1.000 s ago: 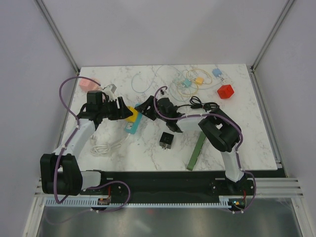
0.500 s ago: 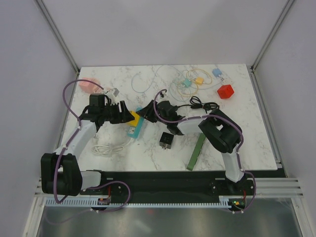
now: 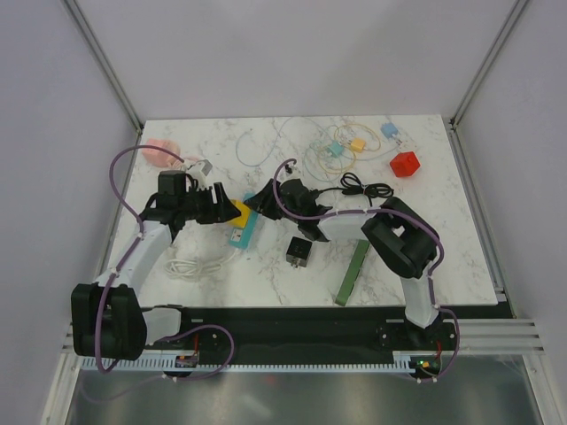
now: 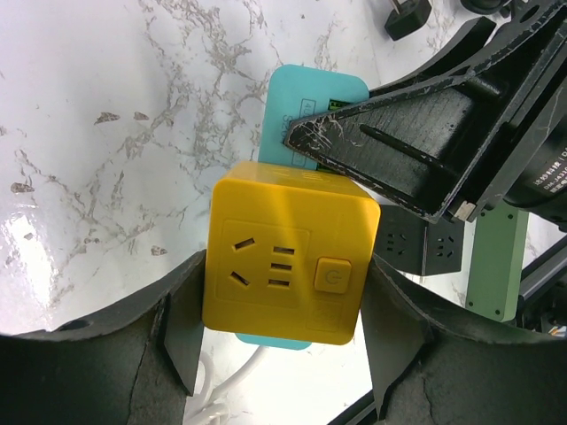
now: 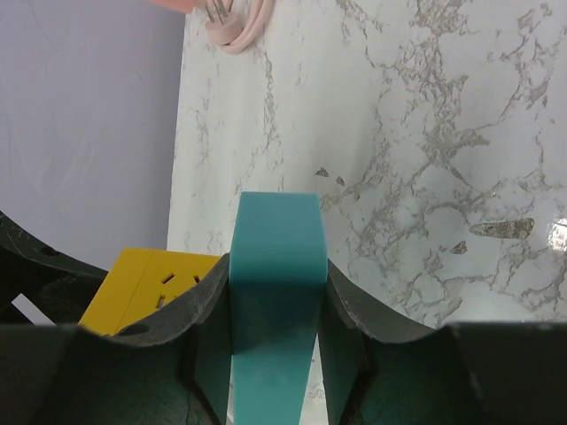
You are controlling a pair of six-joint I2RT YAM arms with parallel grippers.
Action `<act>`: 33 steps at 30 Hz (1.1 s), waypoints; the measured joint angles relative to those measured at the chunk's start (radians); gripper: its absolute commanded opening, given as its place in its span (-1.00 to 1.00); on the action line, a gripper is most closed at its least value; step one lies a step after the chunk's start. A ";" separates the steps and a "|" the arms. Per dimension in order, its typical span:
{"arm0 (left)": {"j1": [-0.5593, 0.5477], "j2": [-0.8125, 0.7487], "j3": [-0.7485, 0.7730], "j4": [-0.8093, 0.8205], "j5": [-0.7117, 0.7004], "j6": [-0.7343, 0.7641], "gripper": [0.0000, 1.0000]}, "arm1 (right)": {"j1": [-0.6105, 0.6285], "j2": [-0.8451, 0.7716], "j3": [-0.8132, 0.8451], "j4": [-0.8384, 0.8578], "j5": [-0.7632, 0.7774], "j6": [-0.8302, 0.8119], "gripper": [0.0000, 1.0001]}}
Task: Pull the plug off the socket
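Observation:
A yellow cube plug (image 3: pixel 237 211) sits plugged on a teal socket strip (image 3: pixel 243 230) at the table's left centre. My left gripper (image 3: pixel 226 209) is shut on the yellow cube (image 4: pixel 288 266), one finger on each side, with the teal strip (image 4: pixel 314 102) under it. My right gripper (image 3: pixel 258 202) is shut on the strip's far end (image 5: pixel 275 257), and the yellow cube (image 5: pixel 146 282) shows to its left. The right gripper's finger (image 4: pixel 407 133) reaches over the strip in the left wrist view.
A black cube adaptor (image 3: pixel 299 251) and a green strip (image 3: pixel 353 273) lie right of centre. A white cable (image 3: pixel 190 264) trails near the front left. A pink plug (image 3: pixel 161 150), small coloured plugs (image 3: pixel 345 149), a black cable (image 3: pixel 363 189) and a red cube (image 3: pixel 405 164) lie at the back.
My right gripper has closed in on the strip. The strip has shifted a little toward the front and turned slightly. Little differs from half a second ago.

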 measured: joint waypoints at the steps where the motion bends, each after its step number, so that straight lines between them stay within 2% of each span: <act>1: 0.000 0.000 0.000 0.000 0.000 0.000 -0.96 | -0.003 0.002 -0.006 0.008 -0.007 0.006 -1.00; 9: 0.000 -0.002 -0.008 0.006 -0.006 -0.011 -0.95 | -0.014 0.023 -0.015 0.034 -0.043 0.026 -1.00; 11: 0.011 -0.017 -0.010 0.043 -0.009 -0.023 -0.95 | -0.026 0.044 -0.033 0.015 -0.046 0.017 -1.00; 14: 0.022 -0.076 -0.011 0.121 -0.010 -0.035 -0.96 | -0.056 0.085 -0.068 0.051 -0.114 0.108 -1.00; 18: 0.022 -0.129 -0.011 0.191 -0.018 -0.043 -0.95 | -0.072 0.092 -0.081 0.074 -0.148 0.134 -1.00; 26: 0.023 -0.044 -0.006 0.104 -0.180 -0.056 -0.96 | -0.055 0.063 -0.059 0.007 -0.145 0.062 -1.00; 28: 0.023 -0.041 -0.005 0.084 -0.221 -0.063 -0.96 | -0.046 0.036 -0.059 -0.027 -0.143 0.021 -0.91; 33: 0.023 -0.020 0.016 0.049 -0.298 -0.076 -0.96 | -0.035 -0.042 -0.071 -0.131 -0.151 -0.101 -0.46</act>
